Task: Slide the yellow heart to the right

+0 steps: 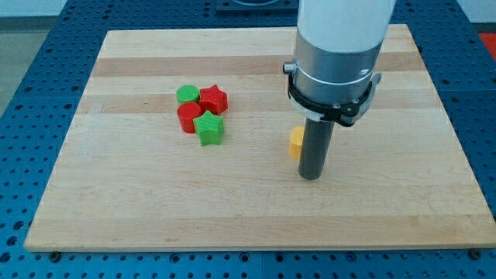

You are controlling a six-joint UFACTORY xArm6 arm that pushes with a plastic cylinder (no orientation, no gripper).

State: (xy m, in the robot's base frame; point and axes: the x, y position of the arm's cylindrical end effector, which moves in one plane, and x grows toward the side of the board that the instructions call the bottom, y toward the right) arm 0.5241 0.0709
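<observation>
A yellow block point(295, 142) lies near the board's middle, mostly hidden behind my rod, so its heart shape cannot be made out. My tip point(311, 177) rests on the board just to the right of the yellow block and slightly below it, touching or nearly touching it. The arm's white and grey body point(335, 54) rises above the rod at the view's top.
A tight cluster sits left of centre: a green round block point(187, 94), a red star point(213, 99), a red block point(188, 118) and a green star point(209, 128). The wooden board point(116, 201) lies on a blue perforated table.
</observation>
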